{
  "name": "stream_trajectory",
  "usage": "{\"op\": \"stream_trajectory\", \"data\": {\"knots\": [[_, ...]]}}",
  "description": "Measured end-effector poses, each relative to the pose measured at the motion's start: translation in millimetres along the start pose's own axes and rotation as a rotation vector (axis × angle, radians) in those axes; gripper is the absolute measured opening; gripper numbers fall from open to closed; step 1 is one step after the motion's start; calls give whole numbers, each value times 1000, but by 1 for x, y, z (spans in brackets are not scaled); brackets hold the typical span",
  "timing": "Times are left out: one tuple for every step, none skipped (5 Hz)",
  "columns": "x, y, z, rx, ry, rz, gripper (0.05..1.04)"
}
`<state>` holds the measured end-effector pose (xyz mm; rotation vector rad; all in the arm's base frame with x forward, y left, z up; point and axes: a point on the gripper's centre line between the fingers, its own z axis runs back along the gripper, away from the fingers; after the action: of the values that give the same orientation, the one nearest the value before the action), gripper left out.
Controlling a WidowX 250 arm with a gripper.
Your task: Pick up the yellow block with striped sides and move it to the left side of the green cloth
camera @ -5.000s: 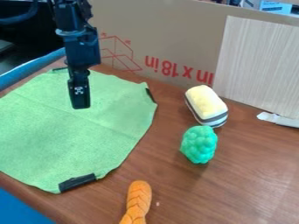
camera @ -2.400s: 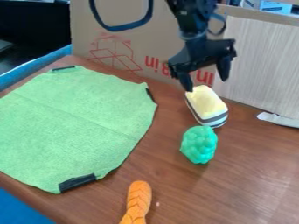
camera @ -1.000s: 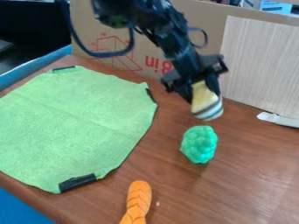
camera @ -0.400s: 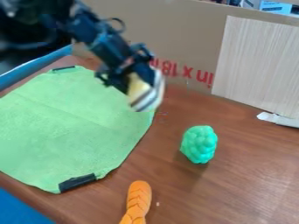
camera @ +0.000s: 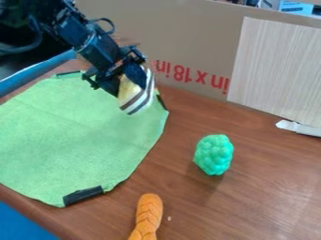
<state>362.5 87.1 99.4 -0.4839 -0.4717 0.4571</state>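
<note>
My two fingers (camera: 134,75) are closed around a yellow toy with dark and white stripes (camera: 138,99), one finger on either side of it; I, the black gripper (camera: 129,86), point down at a slant over the upper right part of the green cloth (camera: 69,133), and the arm (camera: 97,49) that bears me comes in from beyond the cloth's upper left; the toy is tilted in my grasp, its striped end sticking out below my tips and its yellow part nearer to me; I see it in front of the cloth's far right edge, but I cannot tell how high above the cloth it is.

The cloth lies spread on the brown wooden table (camera: 263,192), with a black strip (camera: 83,195) at its near edge, another (camera: 162,101) at its right edge and a third (camera: 67,73) at its far edge; to the right of the cloth, well apart from it, sits a bumpy green toy (camera: 214,154) shaped like a bunch of grapes; nearer the camera than that and just off the cloth's lower right lies an orange toy (camera: 148,214) with a braided surface; beyond the cloth stands a cardboard sheet (camera: 188,35) with red print, and a pale wood-grain panel (camera: 276,70) leans against it, farther to the cloth's right.
</note>
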Motion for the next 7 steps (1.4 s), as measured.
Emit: {"op": "stream_trajectory", "data": {"knots": [[4,31,19,49,9,4,619],[5,72,59,85,50,47,619],[-4,88,74,115,121,6,619],[-9,99,75,152,153,-56,619],[-16,121,65,222,151,-89,619],[-12,144,63,337,137,-98,619],[-8,150,75,381,109,-119,619]]}}
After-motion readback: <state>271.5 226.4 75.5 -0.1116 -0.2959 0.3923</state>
